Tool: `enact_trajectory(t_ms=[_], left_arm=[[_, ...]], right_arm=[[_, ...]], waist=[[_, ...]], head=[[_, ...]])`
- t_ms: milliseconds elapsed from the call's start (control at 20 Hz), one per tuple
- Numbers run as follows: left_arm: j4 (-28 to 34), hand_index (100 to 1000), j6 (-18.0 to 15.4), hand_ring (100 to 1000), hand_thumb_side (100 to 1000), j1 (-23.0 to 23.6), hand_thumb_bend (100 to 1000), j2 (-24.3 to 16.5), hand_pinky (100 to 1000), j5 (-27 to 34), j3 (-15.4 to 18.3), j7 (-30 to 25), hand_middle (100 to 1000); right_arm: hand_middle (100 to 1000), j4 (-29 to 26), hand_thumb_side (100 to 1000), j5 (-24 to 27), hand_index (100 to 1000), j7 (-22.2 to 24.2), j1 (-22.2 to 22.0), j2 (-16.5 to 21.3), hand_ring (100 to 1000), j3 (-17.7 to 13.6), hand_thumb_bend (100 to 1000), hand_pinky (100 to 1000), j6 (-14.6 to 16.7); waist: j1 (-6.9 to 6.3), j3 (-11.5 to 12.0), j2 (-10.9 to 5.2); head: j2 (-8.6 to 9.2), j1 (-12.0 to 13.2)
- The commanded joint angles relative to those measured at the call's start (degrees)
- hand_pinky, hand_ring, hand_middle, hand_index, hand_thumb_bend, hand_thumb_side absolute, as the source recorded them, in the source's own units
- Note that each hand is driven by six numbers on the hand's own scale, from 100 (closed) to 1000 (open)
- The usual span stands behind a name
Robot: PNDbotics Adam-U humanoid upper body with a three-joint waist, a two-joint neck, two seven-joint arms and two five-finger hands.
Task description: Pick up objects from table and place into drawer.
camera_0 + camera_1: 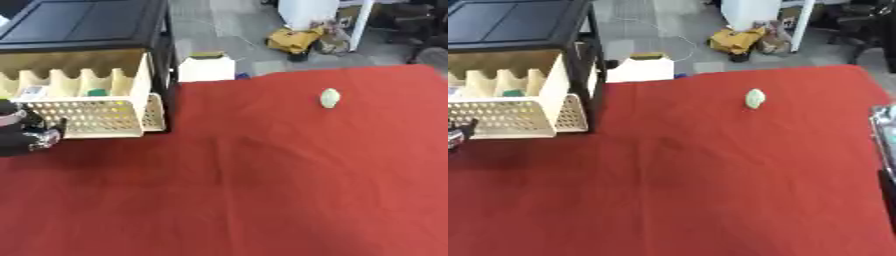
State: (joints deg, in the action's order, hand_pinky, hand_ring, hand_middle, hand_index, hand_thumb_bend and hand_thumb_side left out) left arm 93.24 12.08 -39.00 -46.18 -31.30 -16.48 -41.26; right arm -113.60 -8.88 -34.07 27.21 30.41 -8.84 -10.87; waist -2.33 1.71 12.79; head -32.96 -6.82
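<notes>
A cream perforated drawer [83,116] is seen pulled out of a black cabinet [83,25] at the left of the red-covered bench [262,190]. A green item [97,92] and a pale item [33,92] lie inside it. The left robot hand [31,136] is held just beside the drawer front, fingers curled, nothing visibly gripped. A small pale green oval object [330,98] rests well apart, far right. The right robot hand is partly seen at the right edge.
</notes>
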Motion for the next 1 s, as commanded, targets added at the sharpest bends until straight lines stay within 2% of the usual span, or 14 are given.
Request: enact_trajectory(t_ms=[50, 550, 1000], left_arm=[[-0.55, 976, -0.12, 719, 1000, -0.94, 100, 0.14, 433, 0.54, -0.50, -0.06, 742], [-1.82, 1000, -0.17, 724, 1000, -1.94, 100, 0.97, 434, 0.69, -0.66, 0.01, 788], [-2.47, 1000, -0.27, 726, 1000, -2.41, 100, 0.97, 432, -3.07, 0.37, 1.68, 788]], right_arm=[[585, -0.99, 599, 0.13, 784, 0.03, 0.77, 0.76, 769, -0.64, 100, 709, -0.17], [585, -0.99, 597, 0.12, 784, -0.22, 0.77, 0.66, 770, -0.84, 100, 710, -0.28], [584, -0.99, 596, 0.12, 784, -0.19, 0.61, 0.60, 771, -1.00, 100, 710, -0.37]], waist=[[0.12, -0.24, -0.54], [0.03, -0.29, -0.39], [-0.09, -0.29, -0.36]], head=[[0.71, 0.15], [0.92, 0.30], [1.10, 0.15]])
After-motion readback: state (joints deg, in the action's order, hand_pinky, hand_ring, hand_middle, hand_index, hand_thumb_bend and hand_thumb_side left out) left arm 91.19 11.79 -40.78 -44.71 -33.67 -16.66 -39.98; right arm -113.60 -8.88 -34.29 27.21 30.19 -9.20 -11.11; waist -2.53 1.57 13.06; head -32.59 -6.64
